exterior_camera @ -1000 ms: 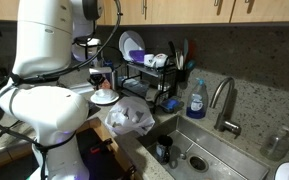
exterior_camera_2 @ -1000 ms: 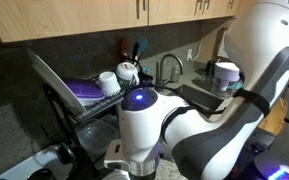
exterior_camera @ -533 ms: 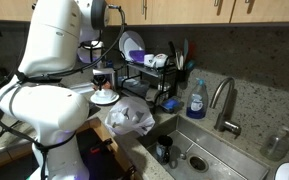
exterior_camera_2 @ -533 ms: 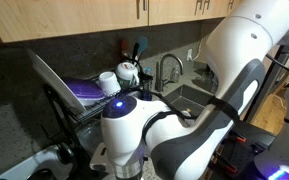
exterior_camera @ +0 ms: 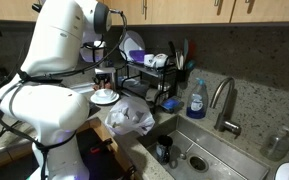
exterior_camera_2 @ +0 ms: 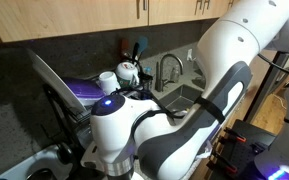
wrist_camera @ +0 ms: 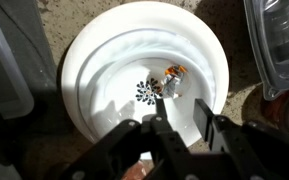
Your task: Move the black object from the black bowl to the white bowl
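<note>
In the wrist view a white bowl (wrist_camera: 104, 60) fills the frame on a speckled counter. Inside it lie a small dark and silver piece with orange on it (wrist_camera: 172, 80) and a black flower-shaped mark (wrist_camera: 147, 92). My gripper (wrist_camera: 184, 122) hangs just above the bowl's near side, open and empty. In an exterior view the gripper (exterior_camera: 103, 80) is over the white bowl (exterior_camera: 104, 97), next to the dish rack. I cannot make out a black bowl for certain; a dark container (wrist_camera: 284, 40) shows at the wrist view's right edge.
A dish rack (exterior_camera: 149, 75) with plates and cups stands behind the bowl. A crumpled plastic bag (exterior_camera: 130, 117), a blue soap bottle (exterior_camera: 195, 100), a faucet (exterior_camera: 224, 100) and the sink (exterior_camera: 189, 155) lie beyond. The arm blocks most of another exterior view, where rack (exterior_camera_2: 89, 95) shows.
The arm's upper links have swung and turned over the last second. The gripper stays over the white bowl.
</note>
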